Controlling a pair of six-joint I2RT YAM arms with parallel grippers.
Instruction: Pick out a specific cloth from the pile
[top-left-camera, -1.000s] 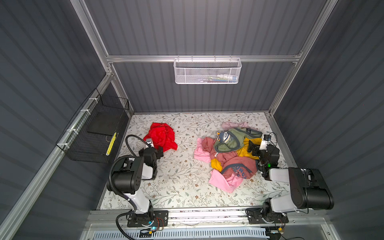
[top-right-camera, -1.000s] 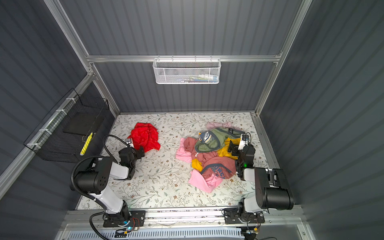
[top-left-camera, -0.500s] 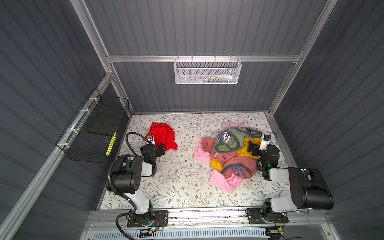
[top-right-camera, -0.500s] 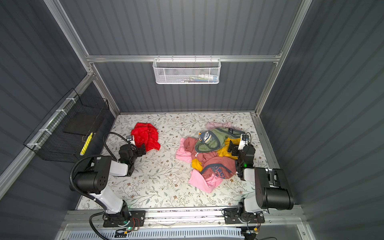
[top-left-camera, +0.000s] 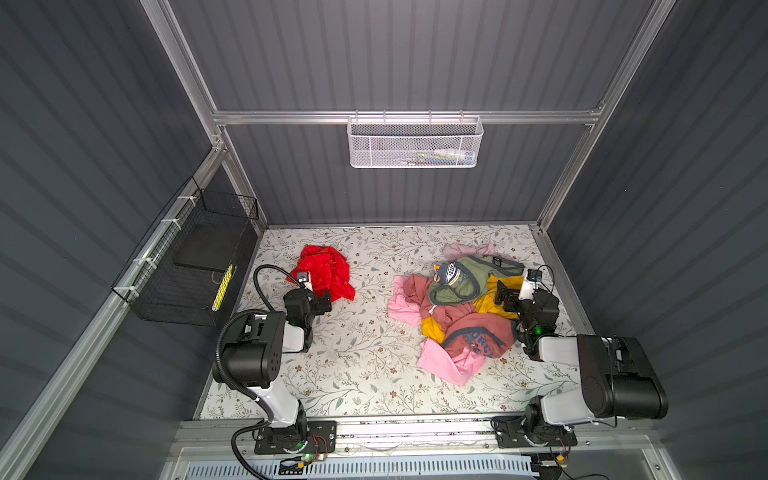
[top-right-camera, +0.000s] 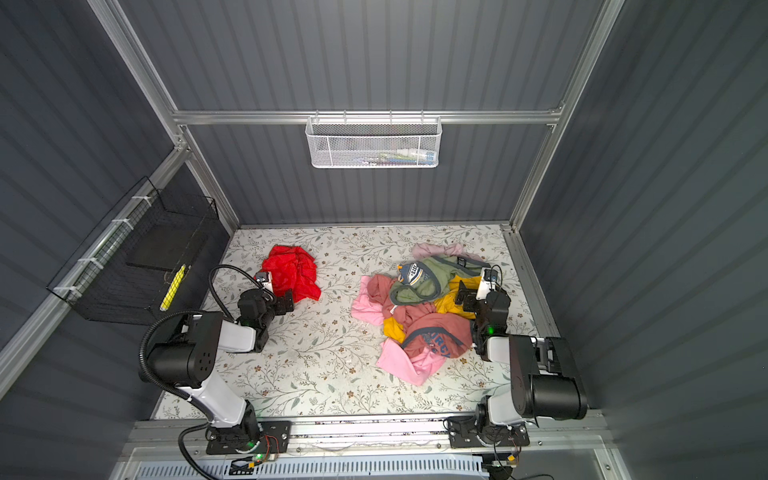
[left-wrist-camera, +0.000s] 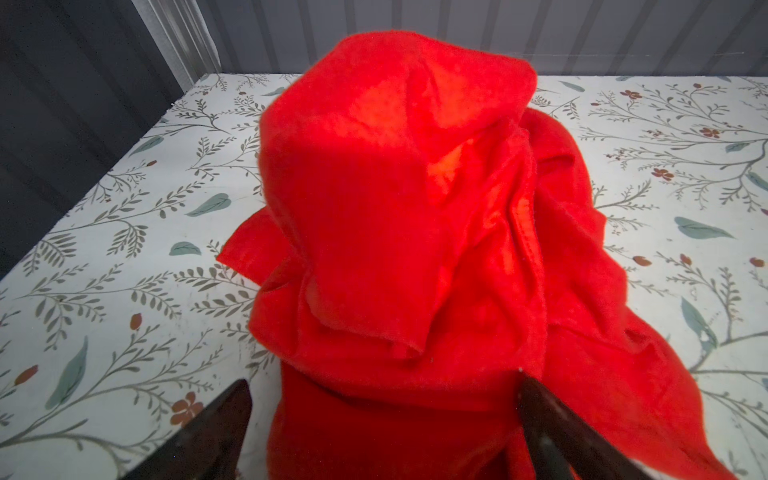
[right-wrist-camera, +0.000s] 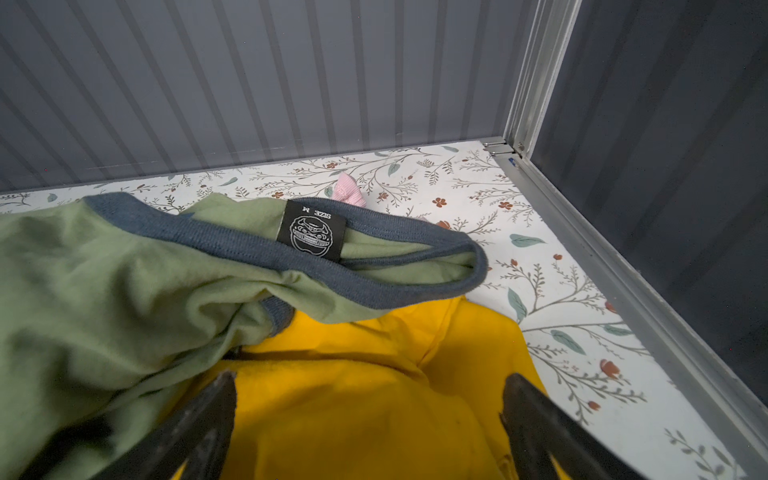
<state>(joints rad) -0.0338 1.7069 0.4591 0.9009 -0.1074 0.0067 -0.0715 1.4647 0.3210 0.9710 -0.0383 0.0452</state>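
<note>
The cloth (top-left-camera: 328, 270) (top-right-camera: 295, 270) is a bright red-orange heap lying alone on the left of the floral table, apart from the pile (top-left-camera: 457, 307) (top-right-camera: 419, 307). My left gripper (top-left-camera: 321, 300) (top-right-camera: 286, 302) sits low at the cloth's near edge. In the left wrist view the cloth (left-wrist-camera: 395, 228) fills the middle, and the left gripper (left-wrist-camera: 382, 382) is open with red fabric lying between its spread fingers. My right gripper (top-left-camera: 505, 297) (top-right-camera: 465, 299) (right-wrist-camera: 371, 378) is open at the pile's right side, over the mustard-yellow garment (right-wrist-camera: 353, 395) and beside the olive green one (right-wrist-camera: 124, 282).
A black wire basket (top-left-camera: 195, 266) hangs on the left wall and a white mesh basket (top-left-camera: 415, 141) on the back wall. The right wall rail (right-wrist-camera: 623, 270) runs close to the right gripper. Bare floral table (top-left-camera: 365, 345) lies between cloth and pile.
The left wrist has shifted only slightly at the cloth's near edge. The cloth, the pile and the right arm look the same, and both grippers stay open.
</note>
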